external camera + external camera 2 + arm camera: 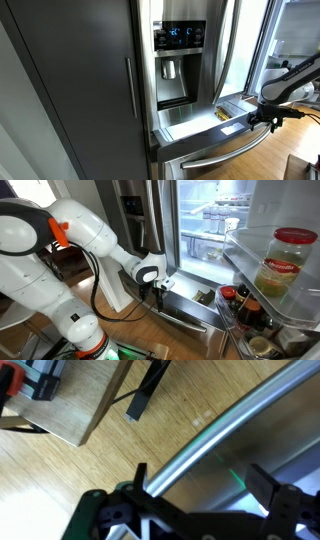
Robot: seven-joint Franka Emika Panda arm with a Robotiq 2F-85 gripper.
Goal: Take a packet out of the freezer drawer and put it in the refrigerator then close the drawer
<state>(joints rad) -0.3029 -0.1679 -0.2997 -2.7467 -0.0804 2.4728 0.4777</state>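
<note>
**Drawer out, packet not yet taken**

The packet seems to be the small yellowish shape (226, 114) right of centre in the frame, lying in the freezer drawer (195, 148); it is too small to be sure. I judge it light, frost-slick and somewhat pliable, best pinched across a flat edge. The drawer stands pulled out at lower centre, white inside; its other contents cannot be made out. Its curved bar handle (230, 430) crosses the wrist view diagonally. The gripper (200, 478) hangs over it, jaws wide apart and empty. Above, the refrigerator (180, 60) has a door open; a door bin (250, 255) at frame right holds a red-lidded jar (284, 265).
</note>
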